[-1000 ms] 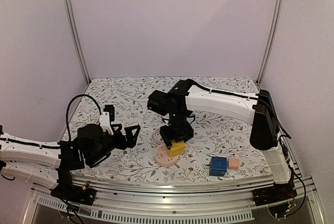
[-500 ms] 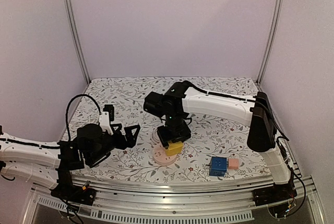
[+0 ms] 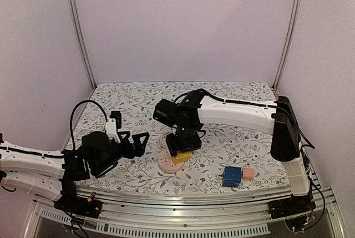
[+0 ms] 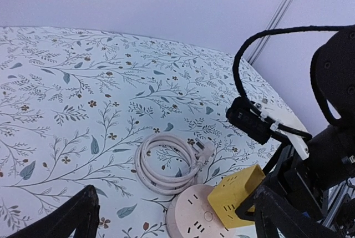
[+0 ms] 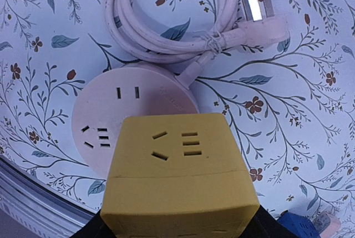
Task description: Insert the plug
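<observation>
My right gripper point(image 3: 181, 148) is shut on the plug, a yellow cube-shaped block point(image 3: 181, 158) with socket slots on its faces. It holds the block low over the right part of a round pale pink socket disc point(image 3: 167, 164). In the right wrist view the yellow block point(image 5: 180, 177) fills the bottom and covers part of the disc point(image 5: 113, 113). Whether the two touch is unclear. My left gripper point(image 3: 141, 142) hovers open to the left of the disc, with nothing between its fingers. In its view the block point(image 4: 237, 196) sits tilted above the disc point(image 4: 188, 216).
A coiled white cable point(image 5: 161, 21) with a flat white wall plug point(image 5: 260, 13) lies just behind the disc, joined to it. A blue cube point(image 3: 232, 176) and a small pink cube point(image 3: 248, 173) sit at the front right. Metal rails line the table's near edge.
My right gripper has carried the yellow block a little left and down, closer to the socket disc. The left arm has stayed still.
</observation>
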Robot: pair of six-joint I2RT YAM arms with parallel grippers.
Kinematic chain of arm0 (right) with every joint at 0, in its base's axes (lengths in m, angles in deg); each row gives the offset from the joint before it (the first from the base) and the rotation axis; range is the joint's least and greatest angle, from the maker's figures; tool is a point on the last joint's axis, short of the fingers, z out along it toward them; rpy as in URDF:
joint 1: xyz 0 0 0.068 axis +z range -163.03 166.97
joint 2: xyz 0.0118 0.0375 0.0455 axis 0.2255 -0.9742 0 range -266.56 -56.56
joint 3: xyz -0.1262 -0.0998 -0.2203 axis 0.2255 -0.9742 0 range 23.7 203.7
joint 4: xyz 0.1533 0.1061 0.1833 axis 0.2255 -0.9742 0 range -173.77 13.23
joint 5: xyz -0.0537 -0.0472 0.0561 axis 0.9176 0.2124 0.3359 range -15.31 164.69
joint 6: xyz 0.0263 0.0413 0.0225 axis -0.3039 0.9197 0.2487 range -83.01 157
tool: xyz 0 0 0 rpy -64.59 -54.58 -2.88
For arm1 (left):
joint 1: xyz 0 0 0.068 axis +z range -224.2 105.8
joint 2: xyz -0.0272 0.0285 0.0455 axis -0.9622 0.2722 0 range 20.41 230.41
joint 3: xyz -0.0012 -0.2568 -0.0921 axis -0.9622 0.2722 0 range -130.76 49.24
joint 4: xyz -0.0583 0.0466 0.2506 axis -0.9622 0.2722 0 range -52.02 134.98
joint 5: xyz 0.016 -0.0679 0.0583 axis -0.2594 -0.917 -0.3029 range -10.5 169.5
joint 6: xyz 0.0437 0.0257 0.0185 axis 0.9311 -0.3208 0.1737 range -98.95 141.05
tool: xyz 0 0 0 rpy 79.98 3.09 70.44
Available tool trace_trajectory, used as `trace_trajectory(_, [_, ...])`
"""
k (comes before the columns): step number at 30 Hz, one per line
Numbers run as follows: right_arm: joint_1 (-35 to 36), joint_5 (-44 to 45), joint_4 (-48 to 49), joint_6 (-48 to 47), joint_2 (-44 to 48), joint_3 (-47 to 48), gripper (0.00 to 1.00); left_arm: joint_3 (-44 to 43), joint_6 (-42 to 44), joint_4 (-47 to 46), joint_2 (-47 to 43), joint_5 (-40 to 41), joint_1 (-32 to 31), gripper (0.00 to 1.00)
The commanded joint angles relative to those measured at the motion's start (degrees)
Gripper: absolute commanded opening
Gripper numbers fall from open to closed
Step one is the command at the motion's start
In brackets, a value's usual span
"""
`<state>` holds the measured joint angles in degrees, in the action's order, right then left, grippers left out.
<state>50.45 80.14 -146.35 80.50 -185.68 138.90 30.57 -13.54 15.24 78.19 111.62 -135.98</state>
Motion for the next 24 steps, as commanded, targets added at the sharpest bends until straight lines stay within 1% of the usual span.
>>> trace_trajectory(1, [-1.1, 0.7, -0.8, 2.0, -4.4, -12.6, 0.05, 0.8, -0.5, -1.5, 1.5, -0.8, -0.5, 0.96])
trace_trajectory(7, [-1.5, 1.0, -1.0, 2.2, 1.6, -19.2, 0.05, 0.1, -0.9, -3.2, 4.8, -2.1, -0.5, 0.95])
trace_trajectory(13, [-1.6, 1.1, -1.4, 2.1, 7.1, -22.9, 0.06, -0.6, -1.2, -3.9, 7.5, -2.6, -0.5, 0.94])
trace_trajectory(17, [-1.7, -1.1, -0.9, -0.4, 7.6, -21.9, 0.06, -0.8, -2.3, -4.7, 10.2, -2.2, -0.5, 0.92])
trace_trajectory(21, [-2.0, -1.5, -3.5, -3.5, 5.1, -18.7, 0.08, -2.0, -3.4, -6.1, 13.9, -4.2, -0.7, 0.90])
trace_trajectory(24, [-2.4, -2.0, -3.2, -4.9, 2.6, -15.7, 0.11, -2.9, -3.5, -5.8, 15.3, -5.0, -0.6, 0.90])
